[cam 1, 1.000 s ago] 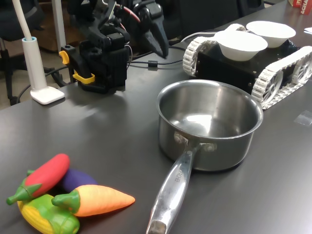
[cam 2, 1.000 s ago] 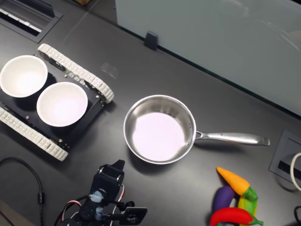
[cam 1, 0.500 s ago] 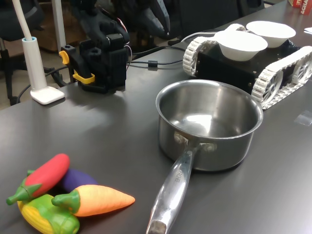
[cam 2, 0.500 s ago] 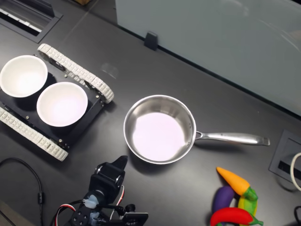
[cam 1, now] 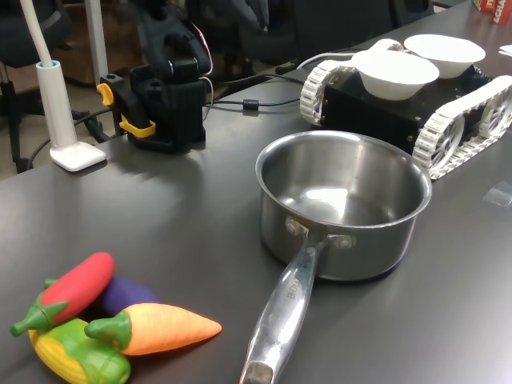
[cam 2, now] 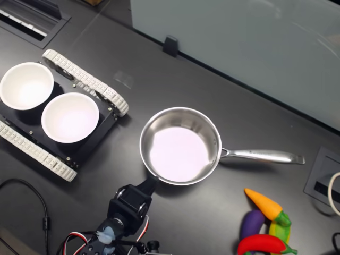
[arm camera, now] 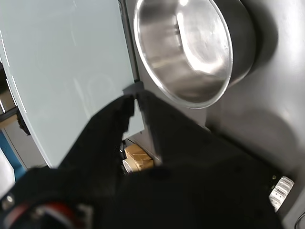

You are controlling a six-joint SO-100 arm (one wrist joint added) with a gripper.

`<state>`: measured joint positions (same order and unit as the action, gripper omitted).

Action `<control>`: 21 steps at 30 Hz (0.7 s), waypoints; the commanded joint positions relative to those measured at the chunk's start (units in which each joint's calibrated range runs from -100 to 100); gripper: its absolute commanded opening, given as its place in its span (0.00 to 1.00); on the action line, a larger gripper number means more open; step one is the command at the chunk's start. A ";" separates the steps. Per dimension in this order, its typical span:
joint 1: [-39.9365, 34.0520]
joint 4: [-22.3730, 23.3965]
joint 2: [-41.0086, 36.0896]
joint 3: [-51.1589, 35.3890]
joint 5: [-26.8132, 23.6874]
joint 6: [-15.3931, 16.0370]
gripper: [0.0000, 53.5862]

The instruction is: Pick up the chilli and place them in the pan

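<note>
In the first exterior view, a white lamp post (cam 1: pixel 50 88) stands at the upper left on the dark table (cam 1: pixel 184 216), and the chilli (cam 1: pixel 76 286) lies at the lower left in a small heap with a purple eggplant (cam 1: pixel 124 294), an orange carrot (cam 1: pixel 160 328) and a yellow corn cob (cam 1: pixel 76 352), all touching one another. The arm's black base (cam 1: pixel 168 100) sits at the upper left centre, with the arm running out of the top of the frame. The pan (cam 1: pixel 342 204) stands in the middle, empty, its long handle pointing toward the lower edge. At the upper right a tracked vehicle (cam 1: pixel 408 104) carries two white bowls (cam 1: pixel 396 72). In the second exterior view, the bowls lie at the left, the gripper (cam 2: pixel 149 183) at the lower centre points its tip at the pan's near rim, and the chilli lies at the lower right corner, well apart from both. In the wrist view the two dark fingers (arm camera: pixel 107 129) meet at the tips with only a thin slit between them, holding nothing.
</note>
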<state>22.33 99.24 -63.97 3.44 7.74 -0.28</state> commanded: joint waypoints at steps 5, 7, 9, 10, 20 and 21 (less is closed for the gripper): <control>8.17 -0.51 5.22 -6.21 1.22 1.54 0.03; 9.66 -0.60 6.57 -7.57 1.37 1.54 0.02; 12.19 -0.77 8.01 -9.21 1.47 2.12 0.02; 13.56 -0.77 8.93 -10.30 1.71 2.63 0.02; 19.64 -0.68 15.51 -17.48 2.54 3.05 0.02; 20.10 -0.77 16.19 -18.11 2.54 3.05 0.02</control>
<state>40.15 99.24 -49.66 -9.41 9.94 1.74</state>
